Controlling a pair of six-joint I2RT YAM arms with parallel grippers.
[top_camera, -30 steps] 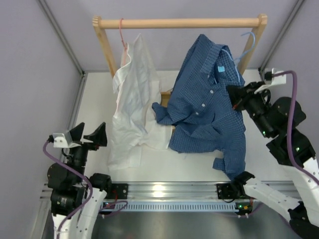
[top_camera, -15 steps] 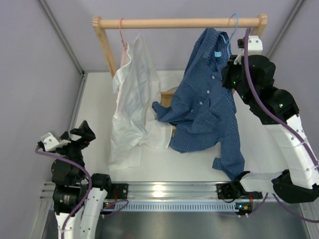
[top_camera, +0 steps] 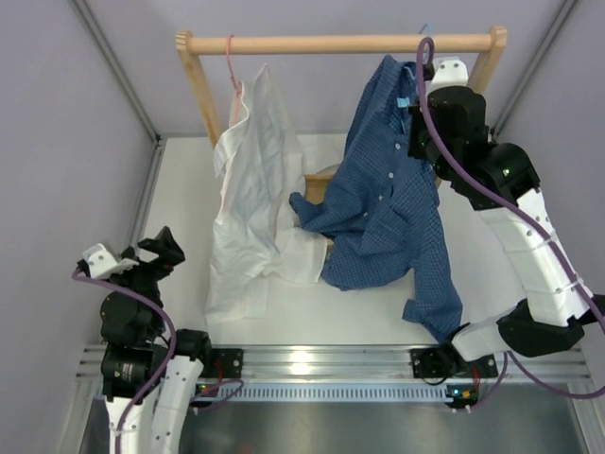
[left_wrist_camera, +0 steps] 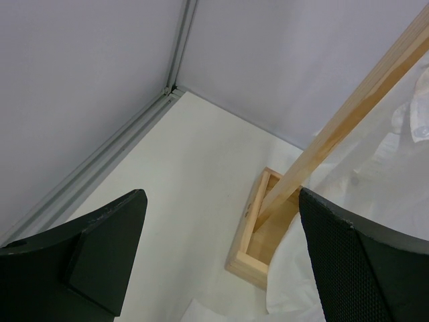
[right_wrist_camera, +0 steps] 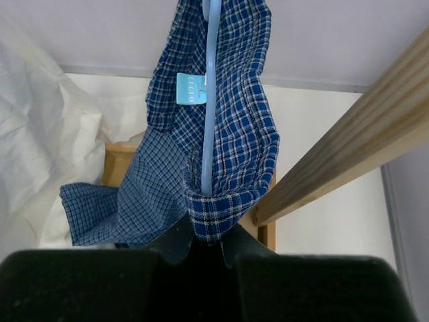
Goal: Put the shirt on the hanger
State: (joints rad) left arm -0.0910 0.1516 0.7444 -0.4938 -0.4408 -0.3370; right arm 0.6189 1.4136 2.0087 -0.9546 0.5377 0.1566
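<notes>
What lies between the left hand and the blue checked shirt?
The white shirt, draped from the wooden rack onto the table, lies between the left hand and the blue checked shirt, as the top view shows.

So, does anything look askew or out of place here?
Yes. The blue checked shirt hangs bunched and lopsided: its collar is gathered around the light-blue hanger at the right fingers, while its lower part lies crumpled on the table, one sleeve trailing toward the near edge.

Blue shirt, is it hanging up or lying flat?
Hanging up: the right claw holds the shirt high by its collar, near the wooden rail.
</notes>
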